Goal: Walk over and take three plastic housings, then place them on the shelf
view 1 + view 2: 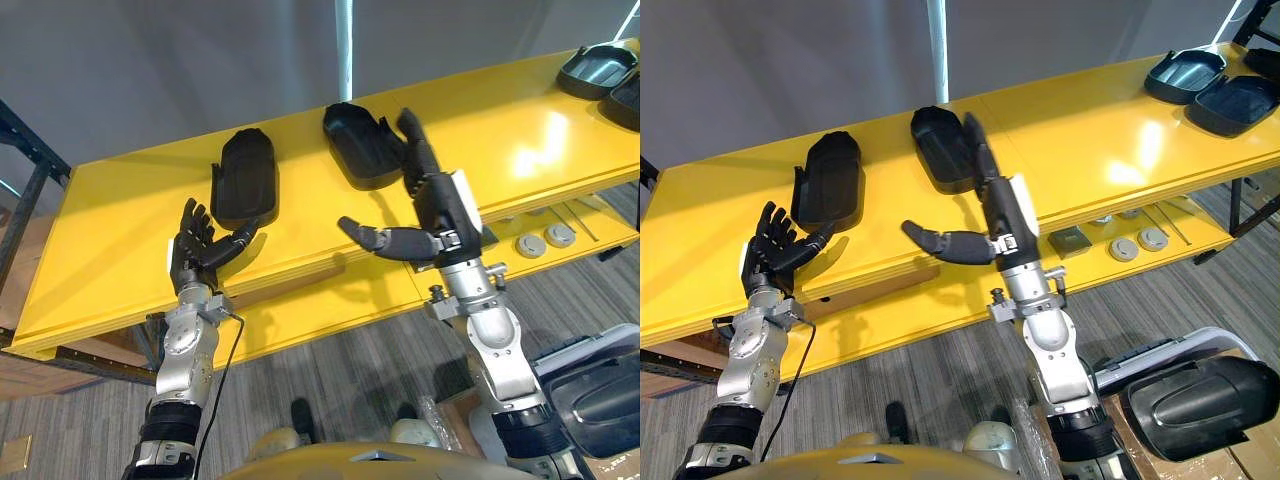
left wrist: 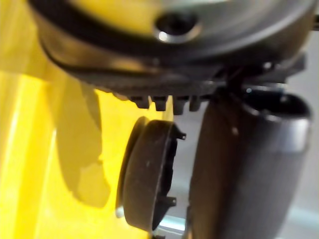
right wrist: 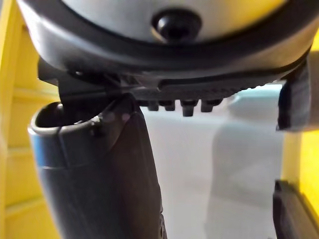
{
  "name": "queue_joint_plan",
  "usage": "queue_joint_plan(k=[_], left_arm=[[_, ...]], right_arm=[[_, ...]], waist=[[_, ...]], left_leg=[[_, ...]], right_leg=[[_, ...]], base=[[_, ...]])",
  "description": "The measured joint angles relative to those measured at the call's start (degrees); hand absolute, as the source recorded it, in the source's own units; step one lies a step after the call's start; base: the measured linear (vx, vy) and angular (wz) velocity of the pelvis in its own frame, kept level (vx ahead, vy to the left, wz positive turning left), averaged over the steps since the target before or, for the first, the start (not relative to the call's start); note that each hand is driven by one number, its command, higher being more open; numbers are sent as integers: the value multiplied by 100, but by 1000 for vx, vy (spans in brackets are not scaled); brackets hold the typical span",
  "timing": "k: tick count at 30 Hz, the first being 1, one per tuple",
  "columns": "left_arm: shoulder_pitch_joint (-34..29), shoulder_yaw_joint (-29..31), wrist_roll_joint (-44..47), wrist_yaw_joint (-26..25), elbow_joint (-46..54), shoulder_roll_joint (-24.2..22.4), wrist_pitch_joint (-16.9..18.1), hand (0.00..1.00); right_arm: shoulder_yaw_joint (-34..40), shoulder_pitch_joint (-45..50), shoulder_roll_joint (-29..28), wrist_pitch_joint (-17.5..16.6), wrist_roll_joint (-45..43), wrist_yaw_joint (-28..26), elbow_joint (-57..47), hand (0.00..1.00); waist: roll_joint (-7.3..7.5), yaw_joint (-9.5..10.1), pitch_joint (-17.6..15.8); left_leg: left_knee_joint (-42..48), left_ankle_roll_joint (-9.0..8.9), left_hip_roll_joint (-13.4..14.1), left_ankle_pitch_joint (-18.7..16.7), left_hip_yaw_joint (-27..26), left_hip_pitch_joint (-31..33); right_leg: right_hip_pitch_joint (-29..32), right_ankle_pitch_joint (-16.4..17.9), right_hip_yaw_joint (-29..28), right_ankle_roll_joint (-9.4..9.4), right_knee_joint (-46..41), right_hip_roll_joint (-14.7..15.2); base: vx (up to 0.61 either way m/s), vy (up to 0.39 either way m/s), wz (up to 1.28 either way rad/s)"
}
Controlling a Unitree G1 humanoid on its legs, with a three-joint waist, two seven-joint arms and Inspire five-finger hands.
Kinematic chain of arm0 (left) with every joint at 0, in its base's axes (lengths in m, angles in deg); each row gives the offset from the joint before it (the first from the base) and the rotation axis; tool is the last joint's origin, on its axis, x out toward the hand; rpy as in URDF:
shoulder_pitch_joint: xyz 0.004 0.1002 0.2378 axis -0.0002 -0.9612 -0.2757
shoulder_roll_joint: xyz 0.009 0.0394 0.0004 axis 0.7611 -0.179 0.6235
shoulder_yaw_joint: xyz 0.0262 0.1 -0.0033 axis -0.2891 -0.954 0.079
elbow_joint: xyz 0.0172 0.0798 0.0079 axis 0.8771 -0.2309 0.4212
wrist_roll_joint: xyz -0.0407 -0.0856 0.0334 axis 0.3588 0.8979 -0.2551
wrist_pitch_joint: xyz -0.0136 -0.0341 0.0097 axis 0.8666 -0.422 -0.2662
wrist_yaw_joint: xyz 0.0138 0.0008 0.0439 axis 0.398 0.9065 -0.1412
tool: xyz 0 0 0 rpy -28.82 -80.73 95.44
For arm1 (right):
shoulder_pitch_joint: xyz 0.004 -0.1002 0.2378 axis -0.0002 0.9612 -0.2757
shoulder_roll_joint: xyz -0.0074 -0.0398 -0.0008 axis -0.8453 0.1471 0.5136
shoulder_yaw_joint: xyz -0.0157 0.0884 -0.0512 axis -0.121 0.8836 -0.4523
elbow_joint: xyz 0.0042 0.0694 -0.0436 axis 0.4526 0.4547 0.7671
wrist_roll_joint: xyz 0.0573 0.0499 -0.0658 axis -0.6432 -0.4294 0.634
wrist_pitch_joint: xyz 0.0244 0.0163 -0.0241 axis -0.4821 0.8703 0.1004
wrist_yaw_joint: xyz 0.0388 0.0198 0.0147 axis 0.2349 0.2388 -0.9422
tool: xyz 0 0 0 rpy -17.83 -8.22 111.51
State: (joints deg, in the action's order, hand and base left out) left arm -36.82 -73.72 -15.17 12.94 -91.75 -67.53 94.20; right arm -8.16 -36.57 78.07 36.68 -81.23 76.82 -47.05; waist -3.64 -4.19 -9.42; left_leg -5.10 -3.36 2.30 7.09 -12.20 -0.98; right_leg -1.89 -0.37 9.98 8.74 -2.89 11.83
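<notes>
The left hand is hovering open, fingers spread, its thumb pointing at the near end of a matte black, elongated, shell-shaped housing lying on the glossy yellow shelf. The right hand is holding its fingers straight, just right of a second housing. Two more housings are lying hollow side up at the far right.

Yellow table; grey wall; striped grey carpet.
</notes>
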Motion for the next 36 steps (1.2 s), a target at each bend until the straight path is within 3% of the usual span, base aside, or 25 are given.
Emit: queue_joint_plan(k=[11,17,36], left_arm=[[151,-111,260,372,-64,49,4,100],[155,-148,391,608,-64,178,10,100],[155,-174,477,927,-96,288,-3,100]], right_arm=[[-586,-384,11,475,1,-278,297,100],[-612,-384,22,479,2,-318,297,100],[-611,-387,63,479,4,-409,297,100]], waist=[[70,82,-44],[137,83,-87],[123,97,-103]], left_leg=[[-2,54,-81,71,61,61],[-3,49,-83,64,58,71],[-2,49,-85,64,58,82]], right_leg=[[76,14,71,-6,-114,96],[91,42,67,-15,-117,101],[93,32,75,-29,-109,104]], base=[[-10,13,3],[-12,3,0],[0,0,0]])
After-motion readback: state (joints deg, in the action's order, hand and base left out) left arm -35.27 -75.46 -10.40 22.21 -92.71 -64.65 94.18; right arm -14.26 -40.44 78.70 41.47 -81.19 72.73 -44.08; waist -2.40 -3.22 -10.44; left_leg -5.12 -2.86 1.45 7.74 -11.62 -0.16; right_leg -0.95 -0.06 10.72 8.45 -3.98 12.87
